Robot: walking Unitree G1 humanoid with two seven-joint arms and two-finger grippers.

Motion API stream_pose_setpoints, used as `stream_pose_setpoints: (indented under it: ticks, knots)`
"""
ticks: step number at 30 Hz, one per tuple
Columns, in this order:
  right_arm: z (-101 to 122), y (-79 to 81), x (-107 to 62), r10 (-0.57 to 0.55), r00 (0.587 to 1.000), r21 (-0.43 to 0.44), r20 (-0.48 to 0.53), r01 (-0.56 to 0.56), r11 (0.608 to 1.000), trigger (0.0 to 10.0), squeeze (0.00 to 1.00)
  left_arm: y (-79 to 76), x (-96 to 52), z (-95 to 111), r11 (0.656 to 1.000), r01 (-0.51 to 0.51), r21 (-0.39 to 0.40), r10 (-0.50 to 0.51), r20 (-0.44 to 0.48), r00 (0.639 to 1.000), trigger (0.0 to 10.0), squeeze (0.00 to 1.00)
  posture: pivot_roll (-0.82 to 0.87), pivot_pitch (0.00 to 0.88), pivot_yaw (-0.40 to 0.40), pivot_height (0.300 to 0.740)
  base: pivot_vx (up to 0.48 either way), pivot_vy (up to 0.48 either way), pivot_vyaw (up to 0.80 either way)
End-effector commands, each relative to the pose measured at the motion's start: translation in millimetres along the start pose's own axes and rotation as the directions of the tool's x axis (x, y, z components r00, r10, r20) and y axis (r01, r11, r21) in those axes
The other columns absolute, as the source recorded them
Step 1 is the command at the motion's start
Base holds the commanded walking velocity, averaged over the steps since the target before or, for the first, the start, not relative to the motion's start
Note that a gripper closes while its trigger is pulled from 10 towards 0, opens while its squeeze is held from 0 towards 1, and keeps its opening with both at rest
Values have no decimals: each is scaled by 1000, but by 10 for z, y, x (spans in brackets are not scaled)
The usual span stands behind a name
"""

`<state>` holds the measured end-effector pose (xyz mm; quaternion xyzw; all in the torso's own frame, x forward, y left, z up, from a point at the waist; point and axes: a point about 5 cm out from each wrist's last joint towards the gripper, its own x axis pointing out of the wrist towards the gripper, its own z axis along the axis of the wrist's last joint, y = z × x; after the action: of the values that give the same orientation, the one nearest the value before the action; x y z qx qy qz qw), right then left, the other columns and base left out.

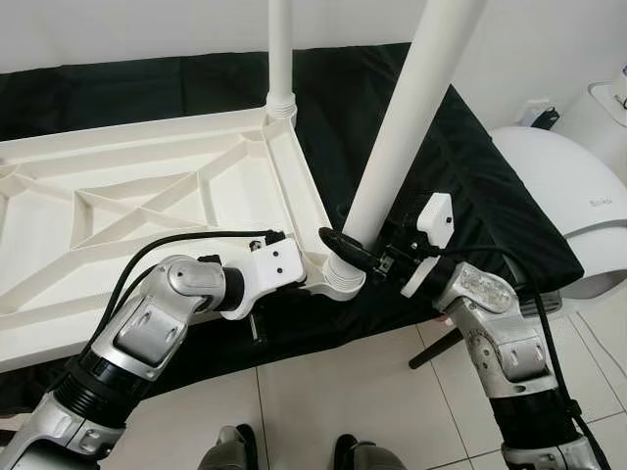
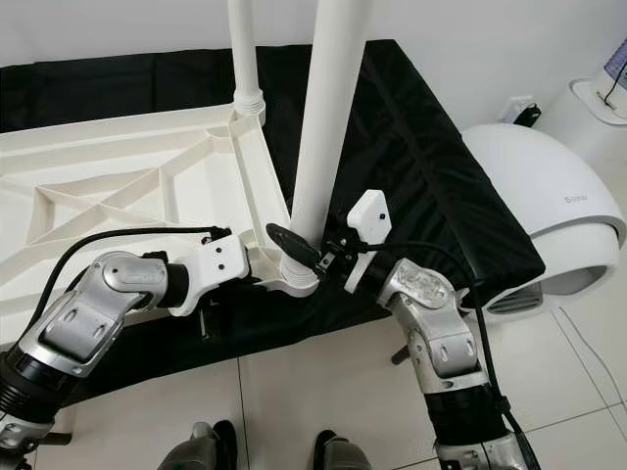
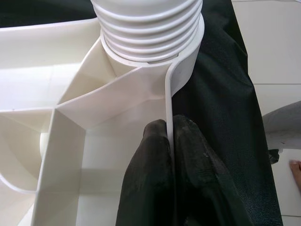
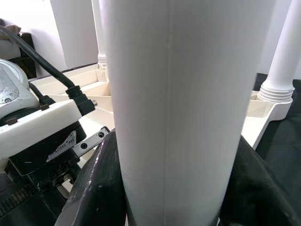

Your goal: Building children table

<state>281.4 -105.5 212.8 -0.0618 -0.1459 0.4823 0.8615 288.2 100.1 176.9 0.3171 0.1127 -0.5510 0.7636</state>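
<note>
Left eye view shows the white children table top (image 1: 118, 211) lying upside down on a black cloth (image 1: 470, 186), its ribbed underside up. At the left, the left gripper (image 1: 312, 281) has its jaws clenched on the thin side wall of this upturned top, just beside the near corner socket (image 1: 343, 279); in the left wrist view one black finger (image 3: 150, 179) sits inside the wall and the other outside. In the middle, the near leg (image 1: 407, 108) stands in that socket, and its long axis leans up and a little toward the right. The far leg (image 1: 280, 49) stands upright in the back corner.

At the right, the right gripper (image 1: 355, 253) has its jaws grasping the near leg low down, just above the socket, with the leg passing straight between them. So the leg is already inside these jaws, and the right arm is the nearer one to turn it; my judgement is that the next move is to screw it down along its own axis while the left arm holds the top steady.

A white rounded appliance (image 1: 558, 196) carries small grey writing, too small to read.
</note>
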Motion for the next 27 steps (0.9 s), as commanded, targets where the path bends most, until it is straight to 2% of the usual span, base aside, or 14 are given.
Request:
stream_pose_setpoints:
  ticks: [1, 13, 19, 22, 27]
  knots:
    - [-197, 143, 12, 48, 996, 83, -73, -42, 996, 10000, 0, -69, 98, -134, 999, 8, -43, -11, -59, 998, 10000, 0, -27, 230, -16, 740, 0, 0, 0]
    - [-167, 244, 5, -16, 998, 98, -55, 21, 995, 10000, 0, -47, 97, -137, 999, 1, -39, -3, -59, 998, 10000, 0, -30, 223, -16, 740, 0, 0, 0]
    - [-128, 286, 6, -99, 994, 105, -33, 102, 989, 10000, 0, -36, 100, -134, 999, -1, -35, -1, -57, 998, 10000, 0, -35, 215, -15, 740, 0, 0, 0]
    - [-124, 287, 6, -108, 994, 105, -32, 110, 988, 10000, 0, -35, 101, -133, 999, -1, -34, -1, -56, 998, 10000, 0, -35, 215, -15, 740, 0, 0, 0]
    - [-88, 294, 7, -196, 980, 94, -22, 197, 976, 10000, 0, -23, 108, -121, 1000, -1, -28, 0, -54, 999, 10000, 0, -39, 211, -12, 740, 0, 0, 0]
